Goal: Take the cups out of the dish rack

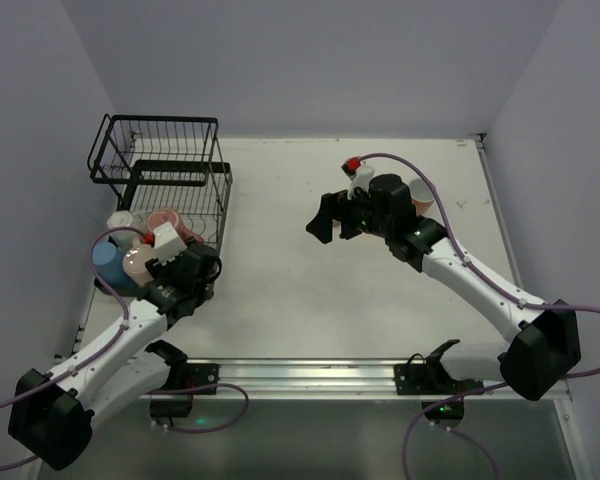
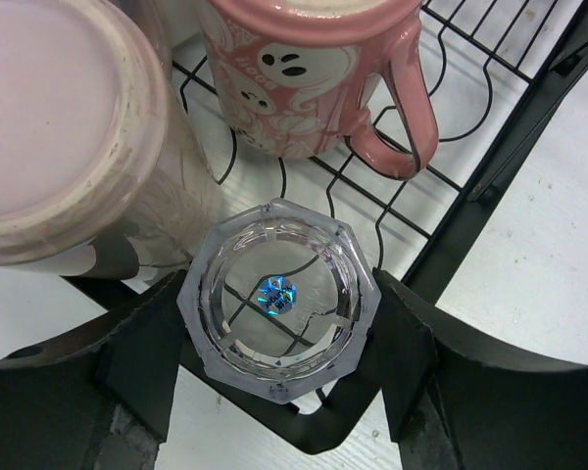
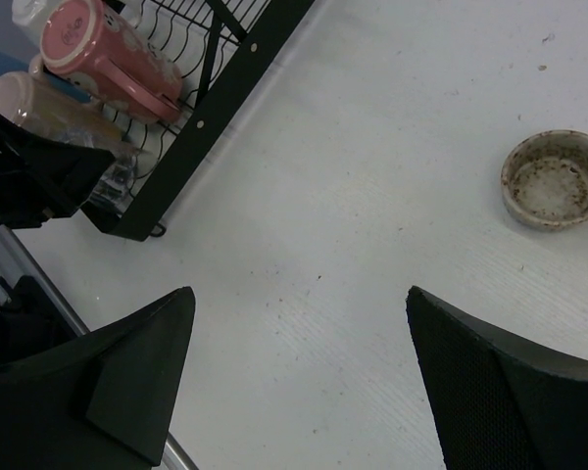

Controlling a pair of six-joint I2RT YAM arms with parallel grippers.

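Clear glass cup (image 2: 278, 299) gripped by left jaws, arm reaching into rack (image 2: 500, 162); right jaws hover open.

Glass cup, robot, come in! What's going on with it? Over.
Left hand closed on the clear glass cup, cup not yet off the dish rack. Right hand open over the table. Pink ghost mug crowding close behind.
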